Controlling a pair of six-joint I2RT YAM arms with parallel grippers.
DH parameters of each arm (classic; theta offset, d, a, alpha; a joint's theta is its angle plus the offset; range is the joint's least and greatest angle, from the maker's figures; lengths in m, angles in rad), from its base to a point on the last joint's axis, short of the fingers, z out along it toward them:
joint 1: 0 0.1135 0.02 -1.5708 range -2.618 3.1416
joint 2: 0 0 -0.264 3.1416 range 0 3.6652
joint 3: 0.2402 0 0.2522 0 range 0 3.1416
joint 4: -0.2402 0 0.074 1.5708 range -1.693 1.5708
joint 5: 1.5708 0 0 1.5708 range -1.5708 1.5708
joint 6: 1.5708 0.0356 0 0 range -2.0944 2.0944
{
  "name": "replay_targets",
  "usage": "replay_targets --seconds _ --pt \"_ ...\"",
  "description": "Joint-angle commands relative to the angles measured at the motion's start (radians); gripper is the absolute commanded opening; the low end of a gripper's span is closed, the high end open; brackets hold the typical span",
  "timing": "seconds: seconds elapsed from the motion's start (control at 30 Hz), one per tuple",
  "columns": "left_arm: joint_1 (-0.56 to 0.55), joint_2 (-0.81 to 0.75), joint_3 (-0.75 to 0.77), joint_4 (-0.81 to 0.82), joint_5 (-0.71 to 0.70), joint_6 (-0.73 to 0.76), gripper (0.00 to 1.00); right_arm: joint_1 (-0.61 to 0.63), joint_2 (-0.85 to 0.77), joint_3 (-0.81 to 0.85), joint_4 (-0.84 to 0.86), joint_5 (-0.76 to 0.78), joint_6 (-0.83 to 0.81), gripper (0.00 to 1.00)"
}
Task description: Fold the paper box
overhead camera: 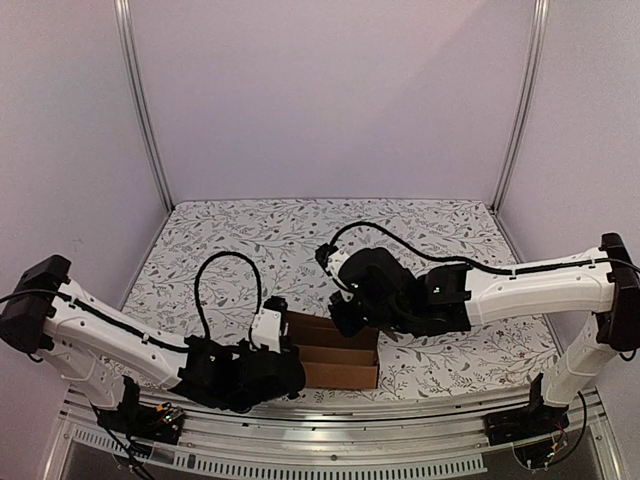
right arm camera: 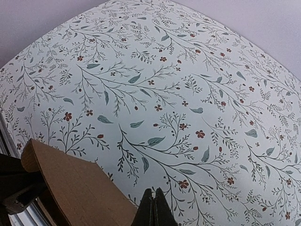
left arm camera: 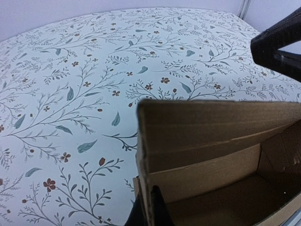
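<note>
White walls and metal corner posts [overhead camera: 140, 110] are closing off the back. The desk [overhead camera: 250, 235] is wearing a leaf-and-flower cloth. Paper box [overhead camera: 335, 352] is sitting near the front edge of the desk, between the two arms. It is brown and open side up, with pale edges running along its length. Its left end is disappearing behind the left arm [overhead camera: 110, 335], and its far right corner is going under the black wrist of the right arm [overhead camera: 520, 290]. From overhead neither set of fingers is showing clearly, since black housings are covering them.

Left wrist view: left fingers [left arm camera: 158, 211] are pinching the box's upright end wall at the bottom of the frame. One dark tip is sitting on either side of the cardboard, and only the tips are showing. Box interior is running off the right and bottom edges. A black angular part [left arm camera: 277, 44] is poking in at upper right, cut off, and I can't tell which piece it is.

Right wrist view: right fingers [right arm camera: 148, 213] are pressing together with nothing visible between them. Their tips are getting cut by the bottom edge, and they are hanging over bare cloth. A rounded brown flap [right arm camera: 70, 188] of the box is lying just beside them at lower left. I can't tell whether it is touching them. A black blurred shape [right arm camera: 14, 188] is sitting in the left corner, too cropped to identify.
</note>
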Motion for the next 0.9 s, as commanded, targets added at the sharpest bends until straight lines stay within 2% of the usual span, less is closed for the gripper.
replay_targets --seconds 0.0,0.67,0.83,0.87 --pt "-0.056 0.037 -0.035 -0.044 -0.047 -0.024 0.00 0.037 0.041 -0.032 -0.029 -0.004 0.057 0.00" --pt "-0.213 0.037 -0.020 -0.085 -0.148 -0.008 0.00 0.147 0.052 -0.143 -0.005 0.036 0.246 0.00" --pt "-0.229 0.029 -0.011 -0.144 -0.170 -0.043 0.00 0.164 0.061 -0.171 0.010 0.042 0.298 0.00" --pt "-0.231 0.024 -0.012 -0.159 -0.169 -0.052 0.03 0.168 0.061 -0.176 0.014 0.043 0.307 0.00"
